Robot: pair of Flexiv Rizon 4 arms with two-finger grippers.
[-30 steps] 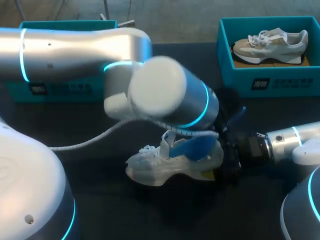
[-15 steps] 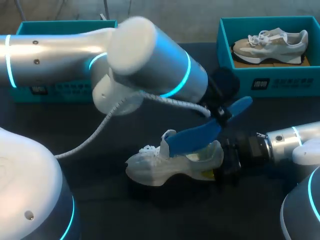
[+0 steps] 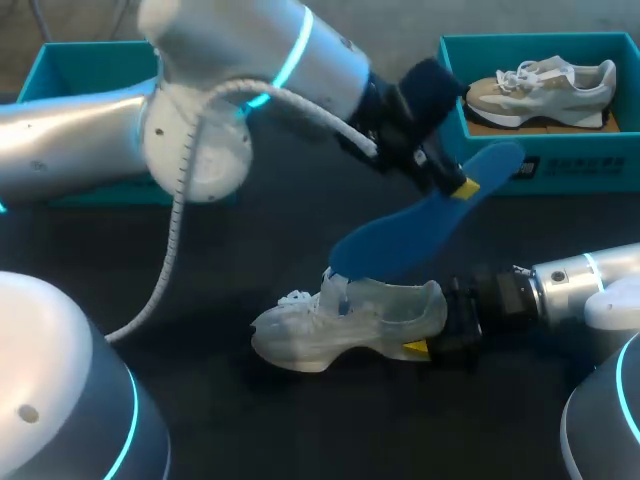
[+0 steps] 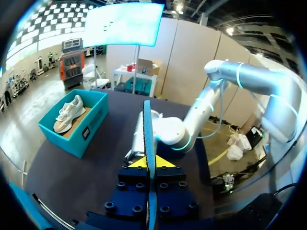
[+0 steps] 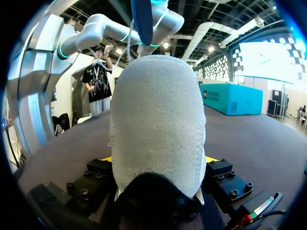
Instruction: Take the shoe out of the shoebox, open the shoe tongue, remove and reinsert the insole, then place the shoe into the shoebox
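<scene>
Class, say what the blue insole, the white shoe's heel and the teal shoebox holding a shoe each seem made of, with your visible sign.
The blue insole: probably foam or soft plastic, matt; a thin, evenly coloured sheet. The white shoe: its heel looks like suede or felted fabric, matt; fuzzy, pebbled grain in the right wrist view. The teal shoebox: likely cardboard, matt; thin, straight walls.

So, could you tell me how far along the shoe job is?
Done: the shoe is out on the table, its heel clamped by the right end effector. In hand: the left end effector holds the blue insole up over the shoe. Left: reinserting it and boxing the shoe.
</scene>
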